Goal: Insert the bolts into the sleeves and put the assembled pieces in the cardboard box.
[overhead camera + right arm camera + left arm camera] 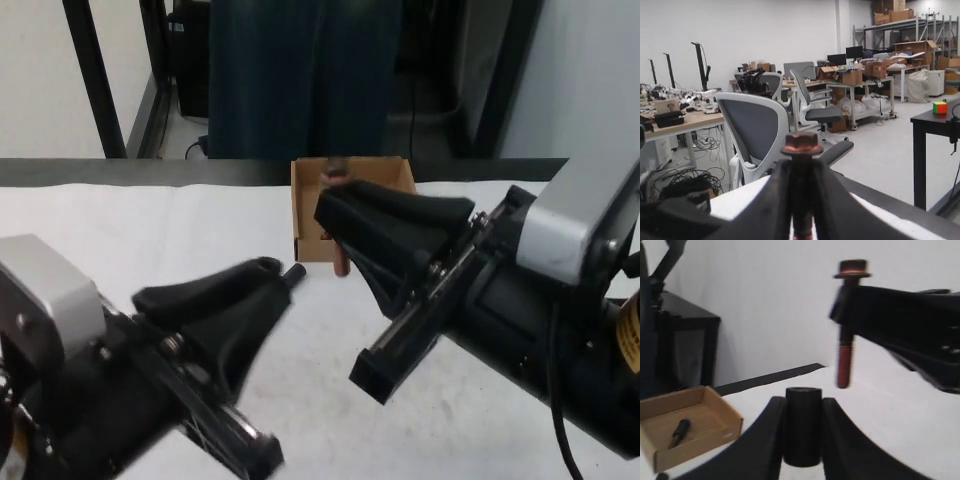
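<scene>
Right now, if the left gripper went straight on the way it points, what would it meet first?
Probably the bolt held in the right gripper, just beyond its sleeve; depth is unclear.

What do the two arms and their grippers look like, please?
The left arm and right arm are black, each with a silver-grey housing near the wrist. The left gripper and right gripper have two matte black fingers curving to narrow tips. A black cable hangs beside the right arm.

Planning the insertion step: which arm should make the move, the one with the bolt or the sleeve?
Probably right: the right gripper holds the bolt head-up, near the sleeve that the left gripper holds upright.
</scene>
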